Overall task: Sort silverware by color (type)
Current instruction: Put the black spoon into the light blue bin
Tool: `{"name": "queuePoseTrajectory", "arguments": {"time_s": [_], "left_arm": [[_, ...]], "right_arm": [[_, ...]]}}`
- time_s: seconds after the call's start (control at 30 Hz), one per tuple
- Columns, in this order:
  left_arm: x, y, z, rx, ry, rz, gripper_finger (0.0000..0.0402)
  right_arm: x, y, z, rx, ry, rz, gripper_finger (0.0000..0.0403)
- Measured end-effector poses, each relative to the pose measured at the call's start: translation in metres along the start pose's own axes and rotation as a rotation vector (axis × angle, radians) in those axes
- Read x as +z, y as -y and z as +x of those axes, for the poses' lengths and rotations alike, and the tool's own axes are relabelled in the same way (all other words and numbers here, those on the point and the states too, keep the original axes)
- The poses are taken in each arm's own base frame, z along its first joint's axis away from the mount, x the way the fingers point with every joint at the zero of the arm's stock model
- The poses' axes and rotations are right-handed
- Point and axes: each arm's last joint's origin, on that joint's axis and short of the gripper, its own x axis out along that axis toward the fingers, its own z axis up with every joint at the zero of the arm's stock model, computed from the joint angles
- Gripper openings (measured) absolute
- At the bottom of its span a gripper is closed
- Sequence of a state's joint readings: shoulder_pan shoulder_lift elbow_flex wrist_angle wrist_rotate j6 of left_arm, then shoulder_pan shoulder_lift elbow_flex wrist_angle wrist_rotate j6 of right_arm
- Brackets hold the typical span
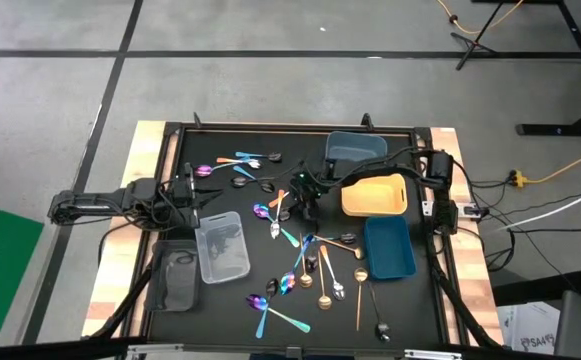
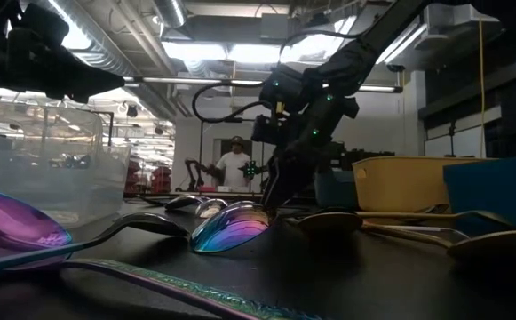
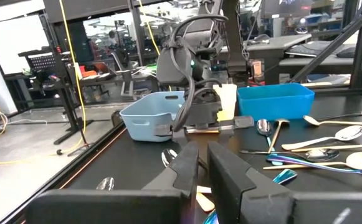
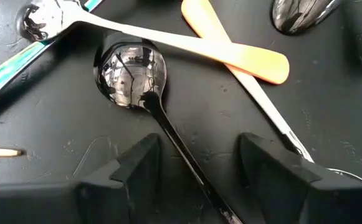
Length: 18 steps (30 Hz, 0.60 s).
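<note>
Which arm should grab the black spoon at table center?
Right. The right gripper hangs open with its fingers either side of the black spoon. The left gripper sits by the clear tray.

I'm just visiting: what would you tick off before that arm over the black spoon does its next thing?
1. Right gripper open: ok, fingers spread.
2. Black spoon handle runs between the fingers: ok.
3. Other cutlery clear of the grasp: not ok, a silver spoon and an orange handle cross just beyond the bowl.
4. Fingers low enough to pinch the handle: ok.
5. Bins free to receive: ok, yellow bin and blue bin sit beside the right arm.
6. Left gripper out of the way: ok, by the clear bin.
</note>
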<state>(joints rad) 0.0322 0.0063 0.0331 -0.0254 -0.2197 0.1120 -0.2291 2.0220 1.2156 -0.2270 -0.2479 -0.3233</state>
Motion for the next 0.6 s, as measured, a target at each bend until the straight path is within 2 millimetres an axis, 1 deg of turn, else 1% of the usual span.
{"name": "queuePoseTrajectory", "arguments": {"time_s": [0.27,0.6], "left_arm": [[0.0001,0.0000,0.0000,0.000,0.000,0.000,0.0029],[0.0000,0.0000,0.0000,0.000,0.000,0.000,0.0029]], "right_arm": [[-0.0007,-0.0002,0.0009,0.008,-0.001,0.001,0.0130],[-0.0012,-0.0004,0.0012,0.008,-0.004,0.002,0.0050]]}}
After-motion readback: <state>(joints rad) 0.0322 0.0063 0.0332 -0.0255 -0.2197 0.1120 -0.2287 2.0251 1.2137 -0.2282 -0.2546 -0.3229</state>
